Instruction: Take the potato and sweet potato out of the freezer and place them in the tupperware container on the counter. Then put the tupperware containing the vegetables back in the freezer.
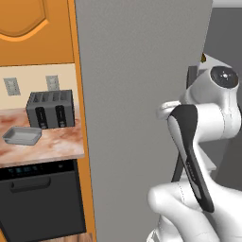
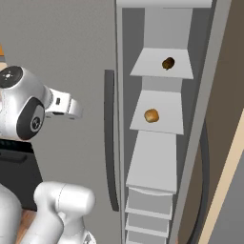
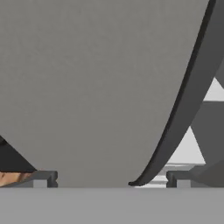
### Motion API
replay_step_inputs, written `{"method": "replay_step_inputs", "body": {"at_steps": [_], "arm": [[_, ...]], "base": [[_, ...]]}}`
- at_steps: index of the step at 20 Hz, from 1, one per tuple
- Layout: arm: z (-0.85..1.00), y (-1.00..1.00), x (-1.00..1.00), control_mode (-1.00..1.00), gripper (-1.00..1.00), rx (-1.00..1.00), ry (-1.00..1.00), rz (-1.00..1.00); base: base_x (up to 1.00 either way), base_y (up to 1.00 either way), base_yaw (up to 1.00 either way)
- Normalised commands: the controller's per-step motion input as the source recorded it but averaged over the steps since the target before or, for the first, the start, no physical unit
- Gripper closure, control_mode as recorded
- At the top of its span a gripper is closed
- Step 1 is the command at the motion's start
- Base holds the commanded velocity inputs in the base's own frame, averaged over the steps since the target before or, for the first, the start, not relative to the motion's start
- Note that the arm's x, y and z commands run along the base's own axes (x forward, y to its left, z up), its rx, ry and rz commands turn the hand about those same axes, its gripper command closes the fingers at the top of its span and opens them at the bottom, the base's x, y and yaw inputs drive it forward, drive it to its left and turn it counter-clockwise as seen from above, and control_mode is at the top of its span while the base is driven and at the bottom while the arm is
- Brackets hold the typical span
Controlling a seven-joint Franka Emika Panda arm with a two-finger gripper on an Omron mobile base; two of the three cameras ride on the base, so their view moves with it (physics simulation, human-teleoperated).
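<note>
The freezer (image 2: 162, 28) stands open, its grey shelves showing. The dark reddish-brown sweet potato (image 2: 167, 63) lies on an upper shelf. One shelf lower sits the tan potato (image 2: 151, 115). On the marbled counter (image 1: 56, 142) at the left rests the shallow grey tupperware container (image 1: 21, 135), with nothing in it. My gripper (image 3: 111, 179) is open, its fingertips (image 3: 43, 178) wide apart, close in front of a flat grey door panel (image 3: 96, 78). The lower end of a long dark curved handle (image 3: 183, 109) shows between the tips, untouched. White shelves appear past the handle.
A dark slotted toaster (image 1: 50, 109) stands just behind the container. A black dishwasher (image 1: 42, 203) sits under the counter. A tall grey panel (image 1: 137, 94) separates the counter from the shelves. The same dark handle (image 2: 109, 138) runs down the panel left of the shelves.
</note>
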Motion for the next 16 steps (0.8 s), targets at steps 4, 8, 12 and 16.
{"method": "replay_step_inputs", "body": {"at_steps": [4, 8, 12, 16], "arm": [[0.21, -0.15, -0.39, -1.0, -1.0, 0.0, 0.0, -0.06], [0.02, -0.21, -0.33, -1.0, -1.0, 0.0, 0.05, -0.05], [0.0, -0.23, -0.28, -1.0, -1.0, 0.0, 0.07, -0.04], [0.0, -0.07, -0.12, -1.0, -1.0, 0.0, 0.04, -0.01]], "base": [[0.0, 0.0, 0.0], [0.0, 0.0, 0.0], [0.0, 0.0, 0.0], [0.0, 0.0, 0.0]]}}
